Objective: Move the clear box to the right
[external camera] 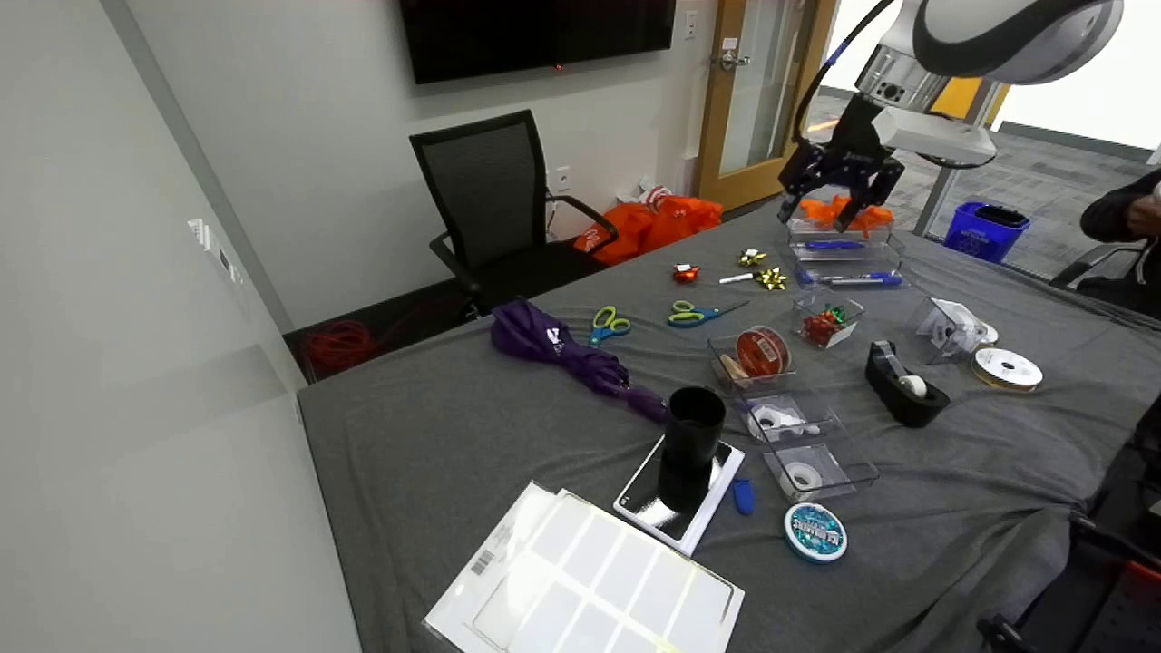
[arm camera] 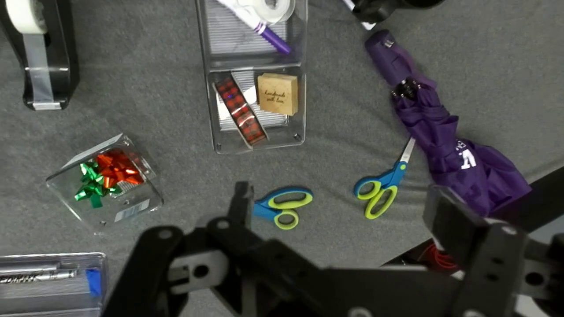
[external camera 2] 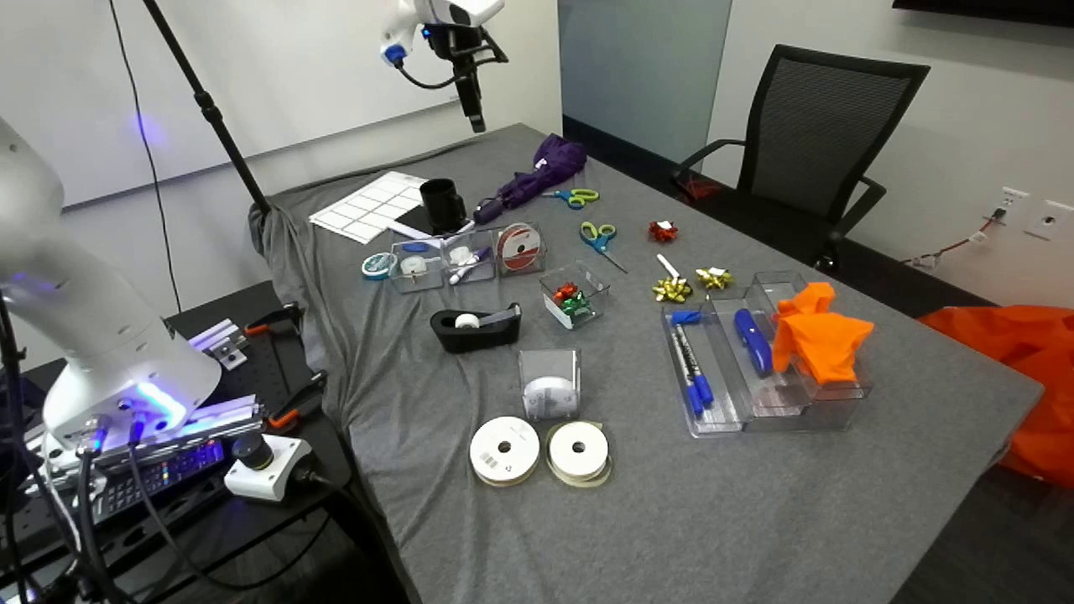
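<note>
Several see-through boxes lie on the grey table, and I cannot tell for sure which is meant. The small clear box (external camera 2: 550, 359) with a white thing in it stands beside two ribbon spools; it also shows in an exterior view (external camera: 934, 322) and is out of the wrist view. Another clear container (arm camera: 143, 202) holds red and green bows, also seen in an exterior view (external camera 2: 597, 309). My gripper (external camera: 816, 218) is open and empty, high above the table. In the wrist view, its fingers (arm camera: 343, 202) are wide apart with scissors on the table far below.
A compartmented clear tray (arm camera: 255, 68) holds tape, a marker and ribbon. A larger clear tray (external camera 2: 726, 419) holds pens and orange cloth. A black tape dispenser (external camera 2: 477, 335), ribbon spools (external camera 2: 504, 449), scissors (arm camera: 381, 191), a purple umbrella (arm camera: 440, 127) and a black mug (external camera: 694, 426) lie around.
</note>
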You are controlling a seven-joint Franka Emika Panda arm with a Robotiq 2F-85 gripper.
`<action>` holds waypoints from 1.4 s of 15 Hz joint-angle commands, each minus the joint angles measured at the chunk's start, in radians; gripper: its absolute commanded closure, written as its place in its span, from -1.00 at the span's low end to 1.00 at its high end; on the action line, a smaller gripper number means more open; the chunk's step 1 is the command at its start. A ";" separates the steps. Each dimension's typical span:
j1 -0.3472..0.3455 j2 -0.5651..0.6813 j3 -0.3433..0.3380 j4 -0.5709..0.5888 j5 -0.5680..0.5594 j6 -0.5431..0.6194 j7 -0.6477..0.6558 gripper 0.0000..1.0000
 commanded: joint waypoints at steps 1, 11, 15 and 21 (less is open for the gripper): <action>-0.040 0.122 -0.025 0.119 -0.011 -0.032 -0.095 -1.00; -0.128 0.430 -0.046 0.430 -0.128 -0.340 -0.351 -1.00; -0.181 0.508 -0.023 0.483 -0.121 -0.259 -0.554 -1.00; -0.243 0.547 0.014 0.497 -0.055 -0.229 -0.703 -1.00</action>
